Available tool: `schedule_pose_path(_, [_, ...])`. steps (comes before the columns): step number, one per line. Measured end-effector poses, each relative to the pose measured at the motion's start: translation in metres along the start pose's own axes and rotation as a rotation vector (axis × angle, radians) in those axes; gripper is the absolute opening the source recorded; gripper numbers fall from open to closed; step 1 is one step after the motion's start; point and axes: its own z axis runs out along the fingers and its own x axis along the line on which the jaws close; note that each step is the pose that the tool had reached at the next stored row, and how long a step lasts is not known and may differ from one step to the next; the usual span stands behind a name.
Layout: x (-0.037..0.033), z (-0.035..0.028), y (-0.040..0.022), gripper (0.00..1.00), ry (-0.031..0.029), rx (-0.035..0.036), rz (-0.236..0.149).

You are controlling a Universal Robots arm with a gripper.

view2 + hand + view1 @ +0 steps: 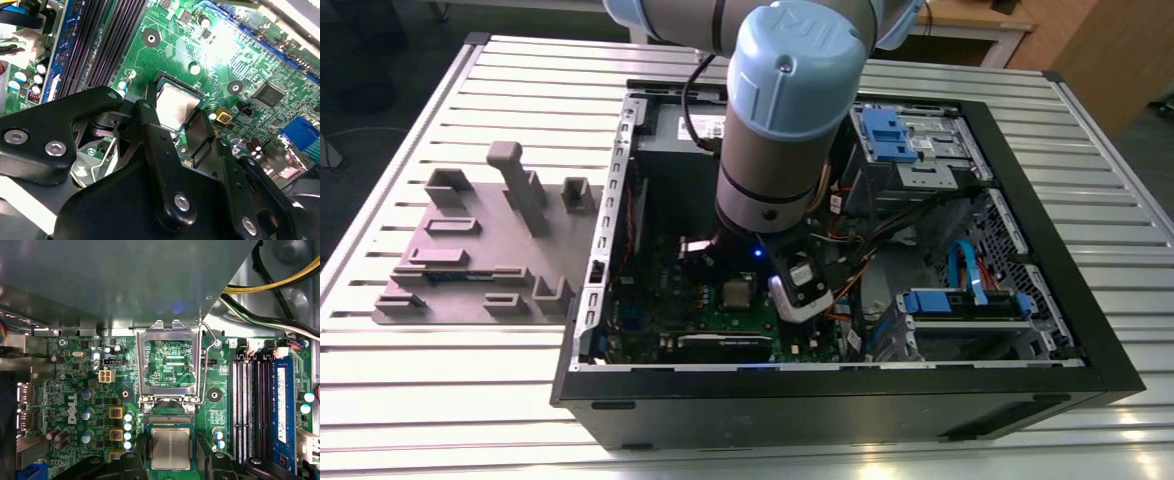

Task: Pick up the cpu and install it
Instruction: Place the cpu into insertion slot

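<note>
First wrist view: the cpu (170, 449) lies flat within the outline of the socket on the green motherboard (75, 390), just below the hinged metal load plate (167, 365), which stands swung open. The claw (171, 455) is down at the chip, its black links closing in from both sides in both wrist views; whether it clasps the chip or has let go cannot be told. In the exterior view the arm (781, 120) reaches down into the open computer case (827, 385), which rests on the slatted surface (520, 400) beside the grey fixture blocks (480, 250). The chip is square, so it has no long axis. Its silver-grey metal top faces up toward the camera, and its edges run parallel to the socket frame and to the memory slots (250, 405). By its look it is probably light and rigid, with a smooth top that offers little friction. Its contact side and the socket beneath are likely delicate. The sound hold is judged to be on two opposite rim edges, chip kept level, with no downward force and no sliding across the socket.
</note>
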Motion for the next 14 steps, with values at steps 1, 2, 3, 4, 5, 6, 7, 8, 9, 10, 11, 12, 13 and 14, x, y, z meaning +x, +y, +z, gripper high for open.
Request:
schedule_pose_path(1, [0.0000, 0.0004, 0.0000, 0.47, 0.0000, 0.0000, 0.000])
schedule_pose_path(2, [0.0000, 0.0007, 0.0000, 0.47, 0.0000, 0.0000, 0.000])
schedule_pose_path(3, [-0.0001, 0.0010, 0.0001, 0.47, 0.0000, 0.0001, 0.000])
schedule_pose_path(4, [0.0000, 0.0012, 0.0002, 0.47, 0.0000, 0.0001, 0.000])
schedule_pose_path(5, [0.0000, 0.0014, 0.0005, 0.47, 0.0000, 0.0000, 0.000])
schedule_pose_path(6, [0.0002, 0.0016, 0.0009, 0.47, -0.0001, -0.0001, 0.000])
schedule_pose_path(7, [0.0005, 0.0017, 0.0012, 0.47, -0.0002, -0.0002, 0.000])
schedule_pose_path(8, [0.0007, 0.0019, 0.0013, 0.47, -0.0002, -0.0003, 0.000])
schedule_pose_path(9, [0.0008, 0.0019, 0.0013, 0.47, 0.0000, -0.0001, 0.000])
schedule_pose_path(10, [0.0008, 0.0020, 0.0013, 0.47, 0.0000, 0.0001, 0.000])
schedule_pose_path(11, [0.0008, 0.0024, 0.0014, 0.47, 0.0000, 0.0000, 0.000])
schedule_pose_path(12, [0.0008, 0.0029, 0.0014, 0.47, 0.0000, 0.0000, 0.000])
schedule_pose_path(13, [0.0008, 0.0033, 0.0013, 0.47, 0.0000, 0.0001, 0.000])
schedule_pose_path(14, [0.0008, 0.0037, 0.0013, 0.47, 0.0001, 0.0003, 0.000])
